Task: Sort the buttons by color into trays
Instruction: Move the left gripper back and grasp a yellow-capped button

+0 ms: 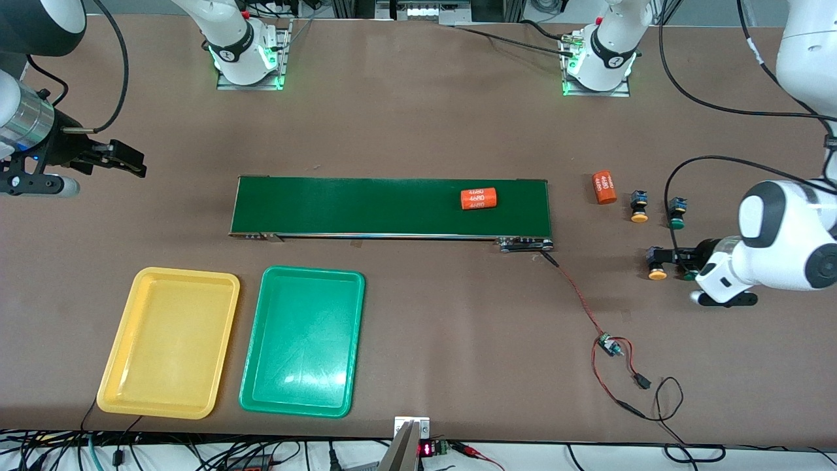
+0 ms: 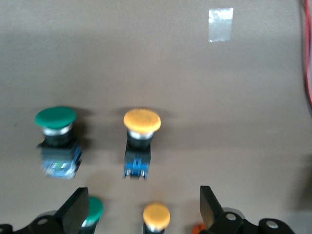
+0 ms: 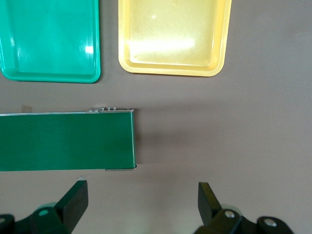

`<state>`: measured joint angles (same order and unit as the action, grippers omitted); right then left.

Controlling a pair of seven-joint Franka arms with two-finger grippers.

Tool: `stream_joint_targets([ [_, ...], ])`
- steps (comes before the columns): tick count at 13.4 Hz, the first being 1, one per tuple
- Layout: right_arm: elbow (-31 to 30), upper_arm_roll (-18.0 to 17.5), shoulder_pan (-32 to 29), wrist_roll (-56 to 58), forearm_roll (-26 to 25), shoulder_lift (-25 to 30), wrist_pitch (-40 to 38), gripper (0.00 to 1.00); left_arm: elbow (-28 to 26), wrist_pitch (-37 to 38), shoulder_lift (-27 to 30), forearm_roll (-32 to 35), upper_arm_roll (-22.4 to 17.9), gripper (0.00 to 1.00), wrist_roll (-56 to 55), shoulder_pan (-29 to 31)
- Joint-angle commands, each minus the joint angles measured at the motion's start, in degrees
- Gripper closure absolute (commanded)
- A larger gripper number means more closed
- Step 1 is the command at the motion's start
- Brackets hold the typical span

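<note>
You are looking at four push-button switches: two orange-yellow-capped, one [image 1: 639, 207] and another [image 1: 656, 265], and two green-capped, one [image 1: 677, 213] and another [image 1: 688, 271] partly hidden. Two trays are lying near the bench's front edge: one yellow tray [image 1: 124, 366] and one green tray [image 1: 261, 386]. Two orange numbered cylinders are showing, one [image 1: 479, 198] and another [image 1: 604, 187]. One conveyor belt [image 1: 366, 208] is sitting mid-bench.
</note>
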<state>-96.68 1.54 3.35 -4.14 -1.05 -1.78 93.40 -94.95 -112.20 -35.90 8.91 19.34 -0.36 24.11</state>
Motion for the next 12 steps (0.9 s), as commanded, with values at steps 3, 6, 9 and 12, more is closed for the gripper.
stream_joint_targets([
  [3, -0.08, 0.04, 0.07, 0.01, 0.69, 0.20, 0.03, 0.00, -11.98, -15.11, 1.97, 4.36, 0.18, 0.00, -0.87, 2.07],
  [6, -0.08, 0.04, 0.07, 0.09, 0.69, 0.20, -0.06, 0.00, -16.14, -23.05, 1.88, 4.45, 0.00, 0.07, -0.60, 2.34],
  [9, -0.08, 0.04, 0.07, 0.09, 0.69, 0.20, -0.06, 0.00, -16.14, -22.80, 1.79, 4.45, -0.09, 0.54, -0.43, 2.78],
  [12, -0.08, 0.04, 0.07, 0.01, 0.69, 0.20, -0.15, 0.00, -15.09, -19.29, 2.41, 4.54, 0.17, 0.88, 0.62, 2.78],
])
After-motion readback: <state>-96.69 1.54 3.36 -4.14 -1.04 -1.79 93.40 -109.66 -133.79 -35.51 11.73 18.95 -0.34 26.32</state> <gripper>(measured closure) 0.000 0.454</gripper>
